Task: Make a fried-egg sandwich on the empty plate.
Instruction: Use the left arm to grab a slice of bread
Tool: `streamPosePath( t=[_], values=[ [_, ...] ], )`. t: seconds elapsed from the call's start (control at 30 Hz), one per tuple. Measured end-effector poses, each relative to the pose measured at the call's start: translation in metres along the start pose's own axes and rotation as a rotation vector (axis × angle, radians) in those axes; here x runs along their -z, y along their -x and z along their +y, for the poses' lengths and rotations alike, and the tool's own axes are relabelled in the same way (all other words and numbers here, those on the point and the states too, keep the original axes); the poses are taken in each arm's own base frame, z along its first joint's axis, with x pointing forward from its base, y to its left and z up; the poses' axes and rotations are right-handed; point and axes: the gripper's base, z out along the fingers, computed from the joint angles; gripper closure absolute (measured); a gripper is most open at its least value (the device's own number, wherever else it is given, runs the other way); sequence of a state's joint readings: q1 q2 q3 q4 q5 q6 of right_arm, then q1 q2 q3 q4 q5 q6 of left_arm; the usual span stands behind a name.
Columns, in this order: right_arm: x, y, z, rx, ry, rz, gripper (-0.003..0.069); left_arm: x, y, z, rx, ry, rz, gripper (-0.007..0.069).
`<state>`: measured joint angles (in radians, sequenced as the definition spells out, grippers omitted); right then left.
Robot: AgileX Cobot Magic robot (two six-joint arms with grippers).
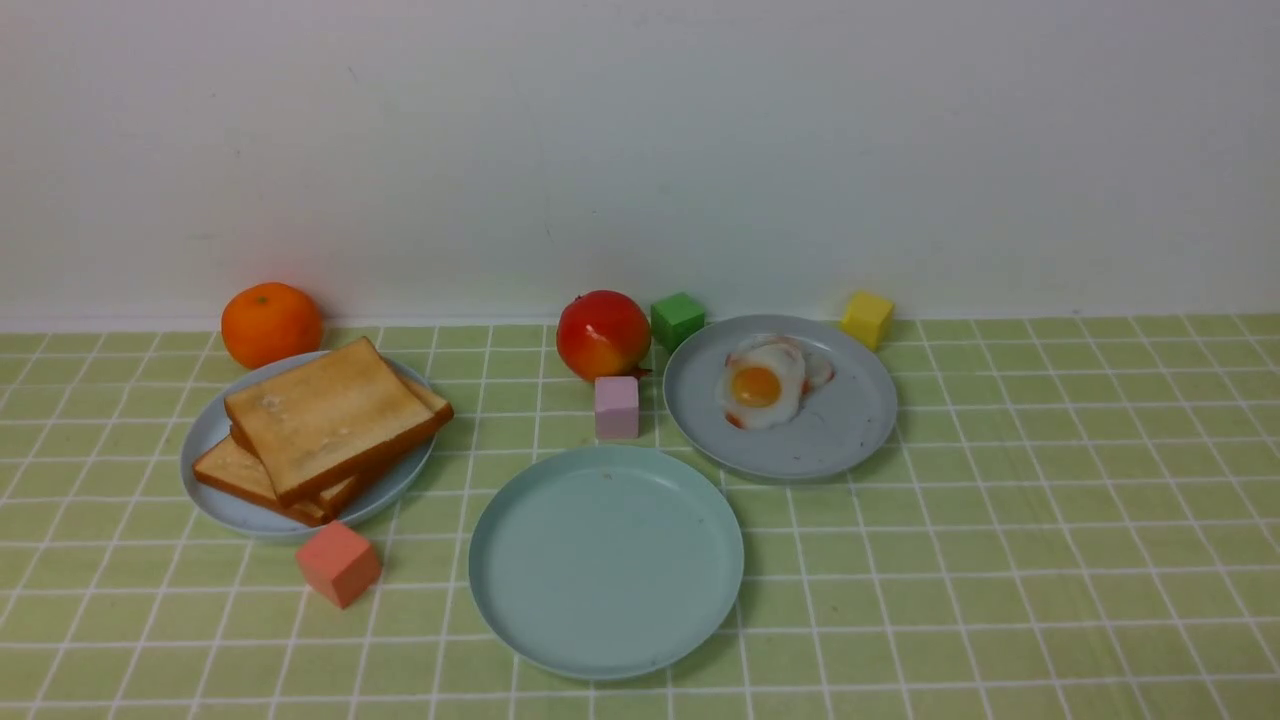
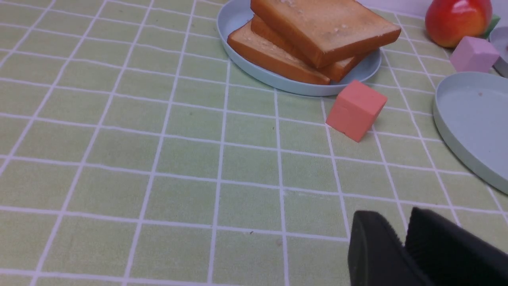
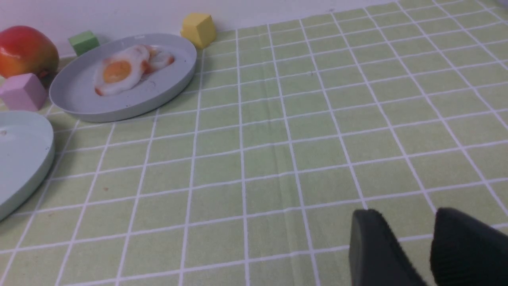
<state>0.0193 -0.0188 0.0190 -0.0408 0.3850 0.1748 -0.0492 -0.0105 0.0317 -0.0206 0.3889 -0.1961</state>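
From the front we see that nothing has been built yet. The empty plate [image 1: 606, 560] sits bare in the near middle of the table. Three toast slices [image 1: 325, 415] lie stacked askew on a grey-blue plate [image 1: 205, 445] to the far left. The top slice is turned so that one corner points to the near left.

The fried egg [image 1: 762, 388] lies yolk up on a second grey-blue plate [image 1: 830, 440] to the far right, just beyond the empty one. It partly overlaps a smaller egg [image 1: 818, 370] at its far right. As we judge it, its long axis runs from near left to far right. Every step is still to do: toast down, egg on top, second slice over it. Neither arm shows in this view.

In the left wrist view the left gripper [image 2: 401, 222] hangs low over bare cloth, on the near side of the toast and well apart from it. It holds nothing. Its fingers stand close together with a thin slit between them, and we cannot tell whether they touch.

In the right wrist view the right gripper [image 3: 412, 222] is parted, with cloth visible between its fingers, and it is empty. It is well to the near right of the egg.
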Motion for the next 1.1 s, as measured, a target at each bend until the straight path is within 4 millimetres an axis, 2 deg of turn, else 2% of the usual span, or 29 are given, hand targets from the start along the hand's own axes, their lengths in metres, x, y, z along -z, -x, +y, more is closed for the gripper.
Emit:
streamPosePath(
  t=[0.53,0.6,0.67,0.7,0.77,0.83,0.87,0.97,1.1],
  values=[
    [0.000,0.000,0.000,0.000,0.000,0.000,0.0418,0.000,0.004,-0.001,0.014,-0.012,-0.047,0.0481],
    [0.000,0.000,0.000,0.000,0.000,0.000,0.0418,0.001,0.010,-0.005,0.181,-0.063,-0.105,0.0480],
    [0.000,0.000,0.000,0.000,0.000,0.000,0.0418,0.001,0.012,-0.006,0.268,-0.086,-0.122,0.0479],
    [0.000,0.000,0.000,0.000,0.000,0.000,0.0418,0.002,0.015,-0.008,0.425,-0.124,-0.145,0.0478],
    [0.000,0.000,0.000,0.000,0.000,0.000,0.0418,0.002,0.018,-0.010,0.592,-0.165,-0.167,0.0477],
    [0.000,0.000,0.000,0.000,0.000,0.000,0.0418,0.003,0.021,-0.010,0.665,-0.183,-0.183,0.0477],
    [0.000,0.000,0.000,0.000,0.000,0.000,0.0418,0.004,0.024,-0.010,0.756,-0.207,-0.210,0.0476],
    [0.000,0.000,0.000,0.000,0.000,0.000,0.0418,0.005,0.029,-0.009,0.824,-0.226,-0.260,0.0473],
    [0.000,0.000,0.000,0.000,0.000,0.000,0.0418,0.006,0.030,-0.010,0.819,-0.250,-0.251,0.0473]
  ],
)
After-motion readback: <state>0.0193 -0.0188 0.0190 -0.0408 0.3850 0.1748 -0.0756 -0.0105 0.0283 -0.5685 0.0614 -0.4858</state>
